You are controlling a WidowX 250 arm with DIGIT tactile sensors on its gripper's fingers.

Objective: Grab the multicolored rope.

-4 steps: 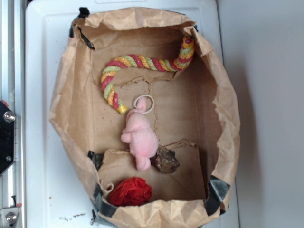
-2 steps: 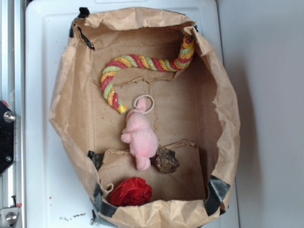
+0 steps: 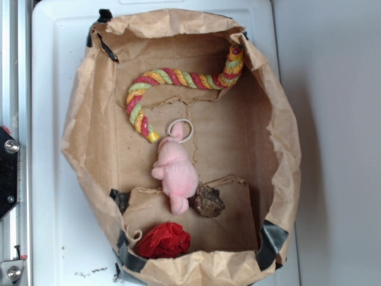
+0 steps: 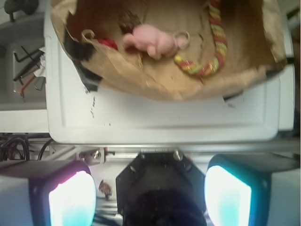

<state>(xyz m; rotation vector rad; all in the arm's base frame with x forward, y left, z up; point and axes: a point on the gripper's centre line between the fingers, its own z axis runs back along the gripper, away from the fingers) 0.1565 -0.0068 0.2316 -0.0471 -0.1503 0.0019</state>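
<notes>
The multicolored rope (image 3: 172,80) lies curved along the far side of the brown paper bag (image 3: 89,149), one end climbing the bag's back right wall, the other ending near the pink plush. In the wrist view the rope (image 4: 214,52) shows at the upper right, far from me. My gripper (image 4: 150,197) is open, its two fingers (image 4: 70,200) wide apart at the bottom of the wrist view, outside the bag and empty. It does not appear in the exterior view.
Inside the bag lie a pink plush toy with a white ring (image 3: 174,170), a red wrinkly ball (image 3: 165,240) and a small brown lump (image 3: 207,201). The bag sits on a white tray (image 3: 53,71). A metal rail (image 3: 12,119) runs along the left.
</notes>
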